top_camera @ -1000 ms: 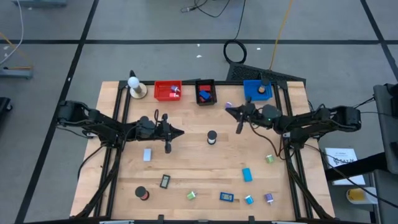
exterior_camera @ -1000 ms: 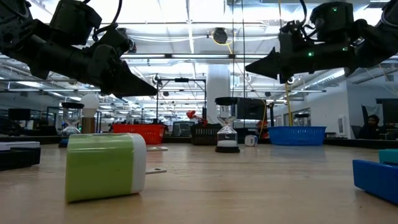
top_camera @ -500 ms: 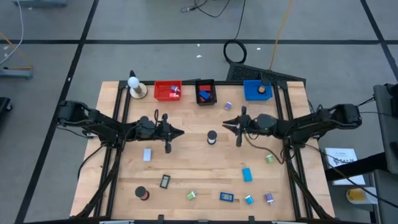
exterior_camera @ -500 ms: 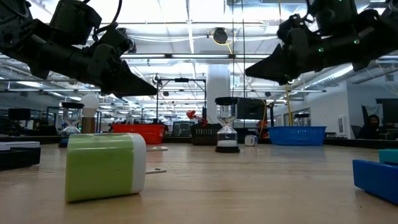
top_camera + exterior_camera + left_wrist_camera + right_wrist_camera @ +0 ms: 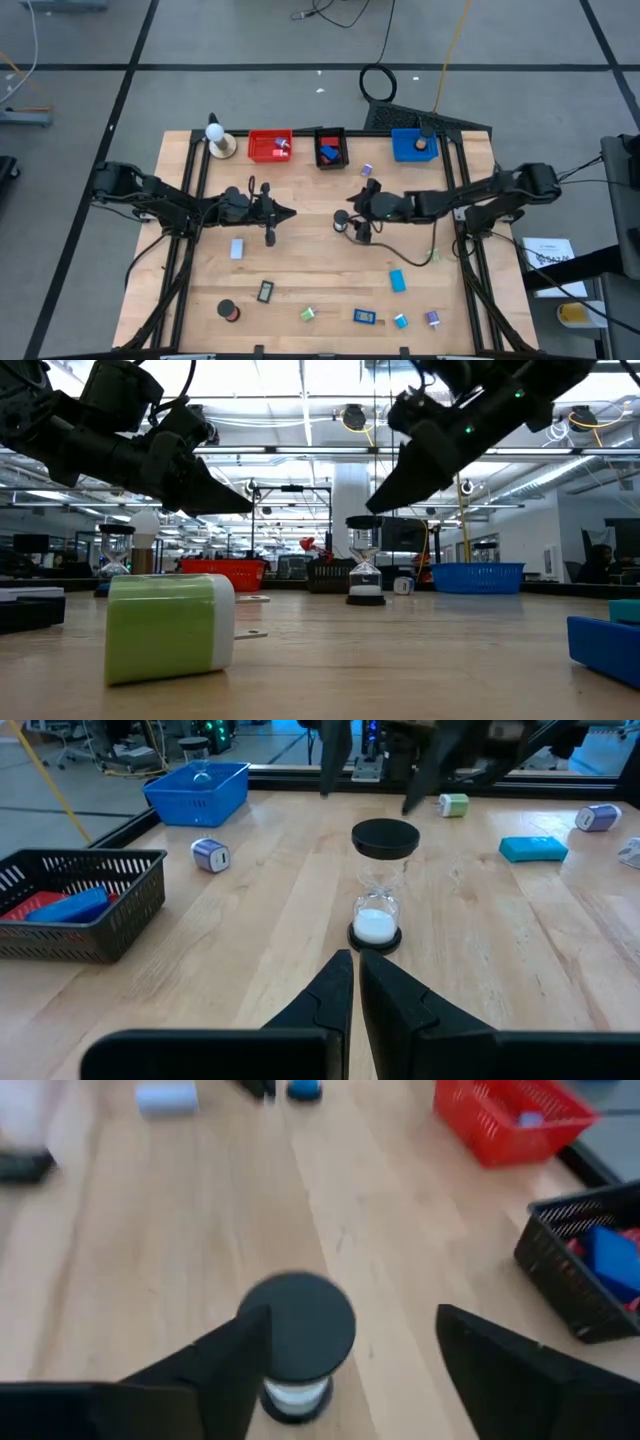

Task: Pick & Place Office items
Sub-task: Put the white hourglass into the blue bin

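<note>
At centre frame in the high view, the hourglass stands upright on the surface. The right gripper nears it, fingers spread. It looks light, fragile and tippy; best pinched across its black caps. The left gripper waits with fingers closed on nothing.

R claw now over hourglass
</note>
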Controlling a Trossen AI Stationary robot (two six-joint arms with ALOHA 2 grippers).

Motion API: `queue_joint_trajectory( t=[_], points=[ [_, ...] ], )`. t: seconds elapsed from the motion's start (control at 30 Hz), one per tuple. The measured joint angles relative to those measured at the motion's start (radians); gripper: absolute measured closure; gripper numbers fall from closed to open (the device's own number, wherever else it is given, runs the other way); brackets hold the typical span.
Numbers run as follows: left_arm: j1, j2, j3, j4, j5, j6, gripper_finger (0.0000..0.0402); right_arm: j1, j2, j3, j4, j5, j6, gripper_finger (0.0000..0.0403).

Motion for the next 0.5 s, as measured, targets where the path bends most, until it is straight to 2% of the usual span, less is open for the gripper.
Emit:
queue_joint_trajectory(
  t=[0.07,0.23,0.5],
  points=[
    [0.000,0.000,0.000,-0.007,0.000,0.003,0.0371,0.000,0.036,0.029,-0.020,-0.007,-0.012,0.0102],
    [0.000,0.000,0.000,-0.010,0.000,0.014,0.0371,-0.007,0.091,0.041,0.011,-0.124,-0.021,0.0078],
    [0.000,0.000,0.000,-0.010,0.000,0.013,0.0371,-0.023,0.101,0.039,0.020,-0.130,-0.042,0.0095]
  ],
)
